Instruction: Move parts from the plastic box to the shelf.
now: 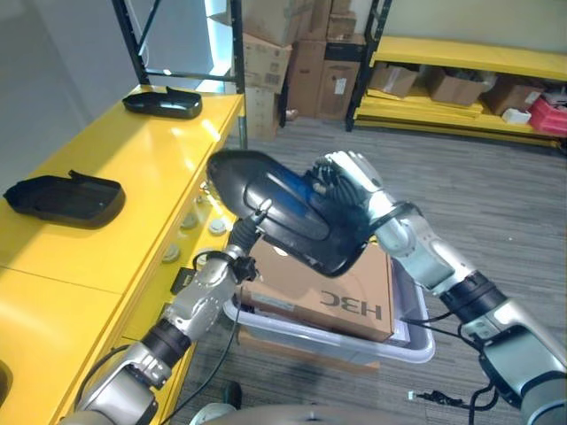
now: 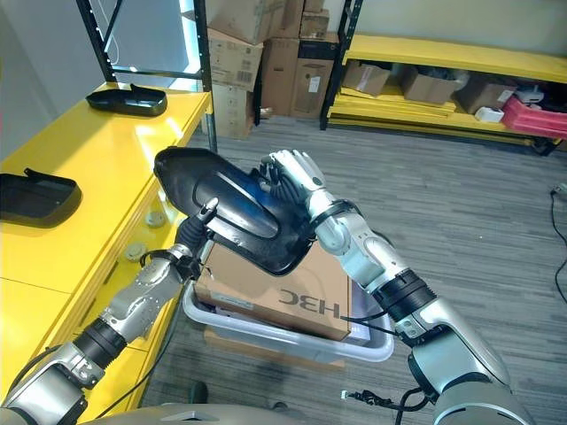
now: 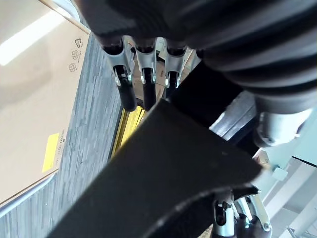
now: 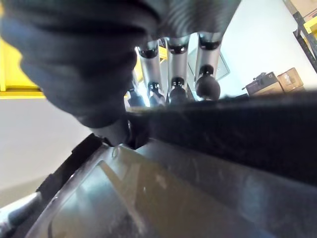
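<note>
Both hands grip one black part (image 1: 283, 212) in the air above the plastic box (image 1: 403, 341) (cardboard inside): the left hand (image 1: 244, 237) from below, the right hand (image 2: 292, 177) at its far edge, beside the yellow shelf (image 1: 133, 159).

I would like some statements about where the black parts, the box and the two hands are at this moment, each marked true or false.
1. Both hands, left hand and right hand, hold one black part in the air. True.
2. The yellow shelf bears no parts yet. False: two black parts lie on it.
3. The held part rests inside the plastic box. False: it is raised above it.
4. A cardboard box lies in the plastic box. True.
</note>
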### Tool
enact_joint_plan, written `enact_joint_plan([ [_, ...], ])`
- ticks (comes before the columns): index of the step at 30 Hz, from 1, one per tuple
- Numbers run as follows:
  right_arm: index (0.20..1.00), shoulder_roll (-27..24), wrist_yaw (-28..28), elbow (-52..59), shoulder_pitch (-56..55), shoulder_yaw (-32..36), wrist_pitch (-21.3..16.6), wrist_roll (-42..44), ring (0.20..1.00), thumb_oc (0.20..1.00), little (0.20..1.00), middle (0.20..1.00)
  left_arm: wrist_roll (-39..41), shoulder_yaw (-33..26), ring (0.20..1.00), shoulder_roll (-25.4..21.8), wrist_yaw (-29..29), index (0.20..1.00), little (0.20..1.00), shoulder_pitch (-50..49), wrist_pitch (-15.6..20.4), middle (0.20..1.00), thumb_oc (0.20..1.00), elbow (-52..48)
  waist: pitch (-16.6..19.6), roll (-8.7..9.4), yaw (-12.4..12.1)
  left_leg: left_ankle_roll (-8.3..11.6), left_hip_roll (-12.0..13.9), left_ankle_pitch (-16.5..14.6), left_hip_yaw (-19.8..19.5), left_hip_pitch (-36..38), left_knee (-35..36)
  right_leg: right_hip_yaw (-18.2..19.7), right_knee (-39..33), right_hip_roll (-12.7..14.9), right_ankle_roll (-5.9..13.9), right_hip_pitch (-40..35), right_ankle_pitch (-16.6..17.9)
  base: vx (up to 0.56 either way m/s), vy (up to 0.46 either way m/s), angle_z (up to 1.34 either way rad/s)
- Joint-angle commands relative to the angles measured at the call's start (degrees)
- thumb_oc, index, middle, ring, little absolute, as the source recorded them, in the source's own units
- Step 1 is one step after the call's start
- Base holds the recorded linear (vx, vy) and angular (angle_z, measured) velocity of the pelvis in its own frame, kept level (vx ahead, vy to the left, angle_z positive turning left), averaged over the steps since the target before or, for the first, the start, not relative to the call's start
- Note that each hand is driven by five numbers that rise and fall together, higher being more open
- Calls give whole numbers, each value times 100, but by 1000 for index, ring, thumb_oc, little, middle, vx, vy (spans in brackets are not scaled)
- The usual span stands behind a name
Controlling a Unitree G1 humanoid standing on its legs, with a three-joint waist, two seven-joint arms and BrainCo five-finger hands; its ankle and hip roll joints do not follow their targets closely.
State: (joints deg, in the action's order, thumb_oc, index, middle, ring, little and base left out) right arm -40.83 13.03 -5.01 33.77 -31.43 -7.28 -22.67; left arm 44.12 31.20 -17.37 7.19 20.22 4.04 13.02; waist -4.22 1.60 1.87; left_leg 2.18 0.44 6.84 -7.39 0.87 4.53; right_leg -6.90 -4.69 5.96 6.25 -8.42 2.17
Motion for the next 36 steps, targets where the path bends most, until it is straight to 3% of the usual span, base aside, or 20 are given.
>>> enact_joint_plan([
  [1,200,374,-175,657,42,-357,-608,377,200,200,200,200,-594,69,200,275,21,200,200,475,407,200,200,72,465,149,-105,137,345,-644,33,18,-225,82,294,453,311,300,-341,0,0,0],
  [5,200,387,-297,1053,-450,-218,-734,590,200,200,200,200,-1215,-291,200,222,347,200,200,431,564,200,200,-81,423,169,-115,135,336,-635,31,-6,-230,79,294,469,314,313,-342,0,0,0],
  [8,200,343,-764,1285,-761,-223,-905,1395,200,200,200,200,-1880,-529,200,162,582,200,200,376,645,200,200,-170,392,195,-116,141,340,-667,40,20,-224,76,286,466,310,284,-380,0,0,0],
  [9,269,304,-727,1340,-868,-126,-929,1508,269,269,269,269,-2125,-573,200,125,685,200,200,364,654,200,200,-257,387,196,-115,141,338,-671,40,19,-231,72,289,467,311,283,-384,0,0,0],
  [10,1000,329,-751,1455,-1131,60,-986,1766,1000,1000,1000,1000,-2441,-675,200,73,782,200,200,356,665,200,200,-312,379,194,-94,139,332,-639,42,-15,-242,65,285,476,320,310,-352,0,0,0],
  [13,1000,349,-799,1560,-1568,413,-1021,2168,1000,1000,1000,1000,-2869,-873,200,-5,974,200,200,311,712,200,200,-413,369,189,-71,141,338,-685,64,42,-231,89,283,471,321,277,-390,11,-2,1],
  [15,1000,930,-732,1208,-2510,1334,-1023,3241,1000,1000,1000,1000,-3512,-1255,200,-222,1238,200,200,188,734,200,200,-621,360,159,13,132,350,-671,120,33,-244,116,292,488,329,312,-362,6,1,-2],
  [17,1000,1203,-660,933,-2863,1616,-1073,3462,1000,1000,1000,1000,-3782,-1432,200,-300,1305,200,200,65,769,200,200,-655,375,146,45,129,358,-710,158,85,-223,140,280,480,327,288,-389,36,-1,-10],
  [19,1000,1629,-485,82,-3357,2186,-1158,4040,1000,1000,1000,1000,-4086,-1731,200,-396,1485,200,200,-118,809,200,200,-698,406,121,121,125,369,-731,218,120,-219,181,285,482,326,294,-385,22,11,-20],
  [22,1000,1763,-388,-843,-3672,2464,-1079,3989,1000,1000,1000,1000,-4175,-1970,200,-431,1503,200,200,-308,874,200,200,-835,415,136,149,129,372,-744,262,147,-213,203,288,469,329,302,-384,17,6,-9],
  [25,1000,1778,-430,-1654,-3795,2494,-964,3863,1000,1000,1000,1000,-4399,-2035,200,-510,1477,200,200,-361,886,200,200,-927,419,165,149,131,376,-746,262,143,-204,215,282,462,327,310,-380,3,0,-2],
  [29,1000,1902,-541,-3845,-3835,2316,-596,3471,1000,1000,1000,1000,-4388,-2063,200,-556,1200,200,200,-498,1082,200,200,-1462,356,240,63,132,376,-739,213,98,-200,202,264,451,334,345,-355,0,0,0],
  [36,1000,2385,-715,-5415,-3784,2103,-352,3341,1000,1000,1000,1000,-4110,-2178,200,-601,943,200,200,-845,1279,200,200,-2093,193,245,-106,127,356,-713,136,-12,-234,211,356,438,322,464,-389,-12,-26,0],
])
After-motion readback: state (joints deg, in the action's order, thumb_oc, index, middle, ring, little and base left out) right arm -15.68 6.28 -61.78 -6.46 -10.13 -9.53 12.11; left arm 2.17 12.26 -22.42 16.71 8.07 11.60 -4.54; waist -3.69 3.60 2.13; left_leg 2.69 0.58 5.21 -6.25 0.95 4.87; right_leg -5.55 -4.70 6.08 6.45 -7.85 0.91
